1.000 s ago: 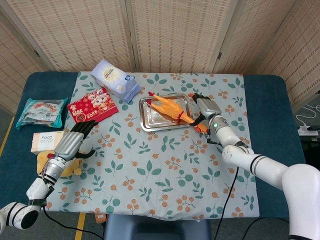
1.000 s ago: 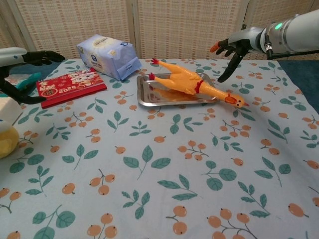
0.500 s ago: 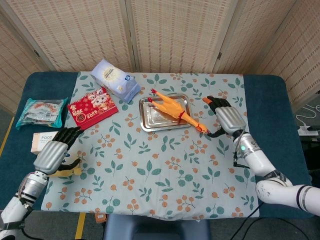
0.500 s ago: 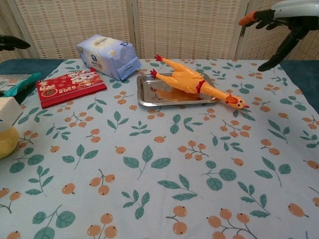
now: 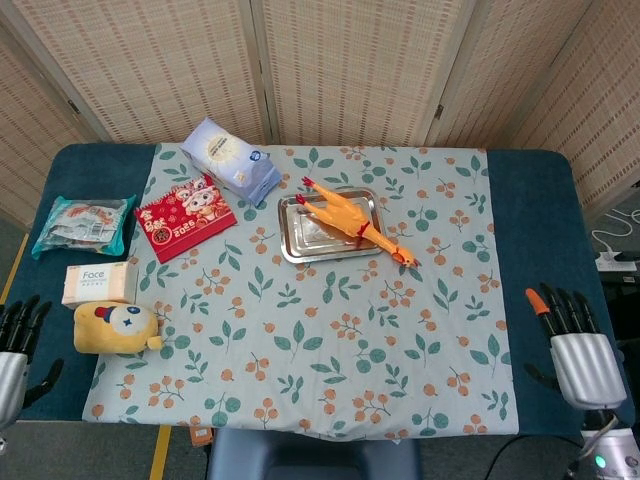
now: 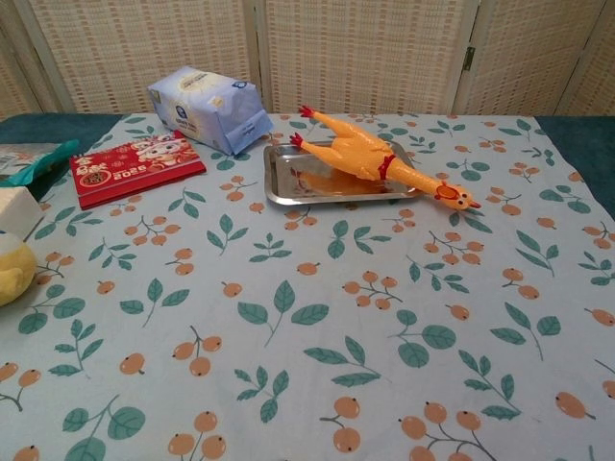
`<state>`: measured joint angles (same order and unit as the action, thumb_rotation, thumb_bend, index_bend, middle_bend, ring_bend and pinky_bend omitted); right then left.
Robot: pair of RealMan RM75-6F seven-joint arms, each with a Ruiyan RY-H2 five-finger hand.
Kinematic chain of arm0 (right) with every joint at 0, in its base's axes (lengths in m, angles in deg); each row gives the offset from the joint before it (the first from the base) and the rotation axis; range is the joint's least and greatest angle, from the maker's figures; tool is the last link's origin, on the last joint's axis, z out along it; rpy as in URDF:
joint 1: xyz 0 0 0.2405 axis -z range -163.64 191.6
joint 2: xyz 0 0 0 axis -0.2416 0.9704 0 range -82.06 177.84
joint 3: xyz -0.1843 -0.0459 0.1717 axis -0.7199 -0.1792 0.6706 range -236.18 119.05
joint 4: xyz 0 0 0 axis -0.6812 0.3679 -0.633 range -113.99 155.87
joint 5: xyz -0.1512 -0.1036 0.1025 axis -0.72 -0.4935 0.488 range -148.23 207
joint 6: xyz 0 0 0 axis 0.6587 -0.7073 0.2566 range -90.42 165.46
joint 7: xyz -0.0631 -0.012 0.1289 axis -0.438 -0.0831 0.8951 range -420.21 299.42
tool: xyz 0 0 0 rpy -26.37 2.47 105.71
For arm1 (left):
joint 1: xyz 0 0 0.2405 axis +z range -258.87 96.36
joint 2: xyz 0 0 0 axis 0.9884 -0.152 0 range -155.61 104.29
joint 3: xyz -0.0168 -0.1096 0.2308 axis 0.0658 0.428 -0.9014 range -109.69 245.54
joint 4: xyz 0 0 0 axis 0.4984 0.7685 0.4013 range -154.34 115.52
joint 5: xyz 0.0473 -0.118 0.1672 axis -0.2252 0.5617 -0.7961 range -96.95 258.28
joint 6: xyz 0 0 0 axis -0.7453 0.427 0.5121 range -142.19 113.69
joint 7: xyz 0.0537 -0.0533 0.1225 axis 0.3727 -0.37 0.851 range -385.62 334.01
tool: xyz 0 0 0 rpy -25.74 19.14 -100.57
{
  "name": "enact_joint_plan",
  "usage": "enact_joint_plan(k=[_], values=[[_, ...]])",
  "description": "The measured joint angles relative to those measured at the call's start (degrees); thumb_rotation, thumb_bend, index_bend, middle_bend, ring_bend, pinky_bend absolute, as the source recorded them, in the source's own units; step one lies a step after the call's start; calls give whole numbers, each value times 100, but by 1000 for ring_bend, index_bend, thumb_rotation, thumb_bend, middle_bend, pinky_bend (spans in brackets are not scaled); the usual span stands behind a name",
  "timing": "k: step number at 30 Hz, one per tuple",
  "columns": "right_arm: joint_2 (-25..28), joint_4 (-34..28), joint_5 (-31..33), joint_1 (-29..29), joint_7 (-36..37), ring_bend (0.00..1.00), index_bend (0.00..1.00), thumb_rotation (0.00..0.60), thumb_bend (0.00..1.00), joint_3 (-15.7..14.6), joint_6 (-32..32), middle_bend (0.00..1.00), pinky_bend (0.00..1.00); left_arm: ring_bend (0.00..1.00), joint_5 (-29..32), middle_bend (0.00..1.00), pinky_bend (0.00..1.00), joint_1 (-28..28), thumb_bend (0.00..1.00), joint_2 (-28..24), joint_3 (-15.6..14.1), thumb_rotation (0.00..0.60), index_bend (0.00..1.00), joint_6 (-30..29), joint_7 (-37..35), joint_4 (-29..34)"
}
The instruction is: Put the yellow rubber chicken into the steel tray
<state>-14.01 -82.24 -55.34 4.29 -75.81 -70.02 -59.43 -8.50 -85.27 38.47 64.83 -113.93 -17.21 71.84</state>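
Nearest: R hand (image 5: 578,352) at near-right table edge, fingers spread apart, holding nothing. L hand (image 5: 14,356) at near-left edge, partly cut off, fingers apart, also empty. Neither shows in chest view.

Just right of L hand: yellow plush toy (image 5: 118,326), then fwd of it tissue box (image 5: 98,283).

Well fwd and to the left of R hand, mid-table: steel tray (image 5: 294,247) w/ yellow rubber chicken (image 5: 345,218) lying diagonally across it. Body inside tray, feet out past the back rim; neck and head hang over the right rim, beak on the cloth.

Judgement: task mostly done, chicken placed and released, hands well apart from it. Left, if anything: head and feet overhang, strict fit not met.
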Motion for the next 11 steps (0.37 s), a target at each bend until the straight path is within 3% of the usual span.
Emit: enact_joint_plan(k=[4, 11], values=[[-96, 283, -128, 203, 304, 0, 0, 600, 64, -37, -24, 0, 0, 0, -105, 0, 19, 175, 345, 138, 49, 600, 0, -75, -315, -297], [17, 320, -261, 411, 651, 0, 0, 600, 64, 104, 189, 0, 0, 0, -92, 0, 20, 230, 346, 108, 50, 600, 0, 223, -231, -179]])
